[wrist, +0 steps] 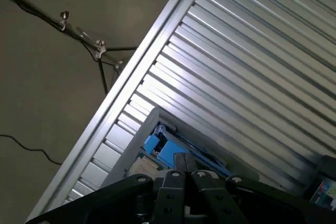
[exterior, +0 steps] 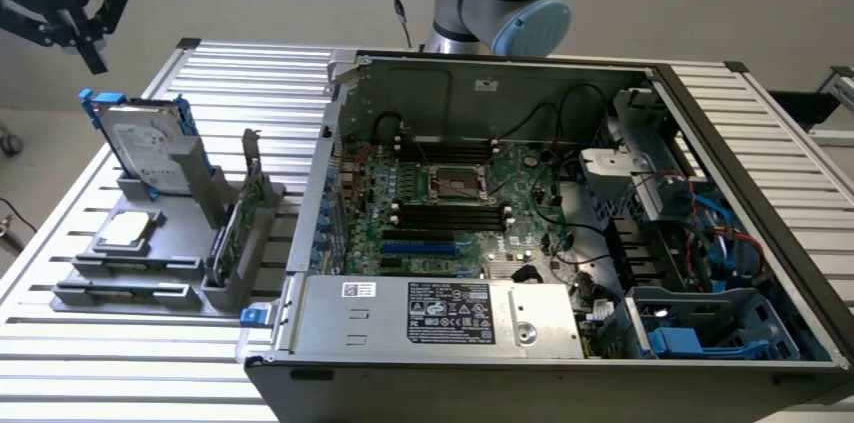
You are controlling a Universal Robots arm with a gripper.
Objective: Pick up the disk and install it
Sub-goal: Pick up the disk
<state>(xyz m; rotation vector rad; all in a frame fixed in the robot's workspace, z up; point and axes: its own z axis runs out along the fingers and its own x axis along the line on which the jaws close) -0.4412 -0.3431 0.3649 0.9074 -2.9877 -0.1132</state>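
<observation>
Disk (exterior: 144,148) on end in a grey rack (exterior: 127,293) at the exterior view's left, long axis running up and leaning slightly back, one short edge down in the rack's slot and the other uppermost. Broad labelled face turned mainly toward the camera. Blue rails along the long edges, blue tips showing at both upper corners. In the wrist view, disk (wrist: 164,149) seen as a blue corner with a strip of pale label, just past the fingertips. Claw (exterior: 91,55) hanging above the disk and toward the exterior view's left, well apart from it, fingers pressed together (likewise in the wrist view, claw (wrist: 185,176) with tips meeting and gripping nothing). Open air from the disk's top edge up to the claw. Low in the same rack, a square silver chip (exterior: 127,231) lying flat in front of the disk. A thin green card (exterior: 230,233) standing on edge just beside it, on the side nearer the open computer case (exterior: 534,73). Case wall close past the card, so tighter room that way. Slatted metal table (exterior: 80,343) running on to its outer edge on the other side. Inside the case, a blue drive cage (exterior: 707,328) in the corner toward the exterior view's lower right, near the grey power supply (exterior: 441,313).
</observation>
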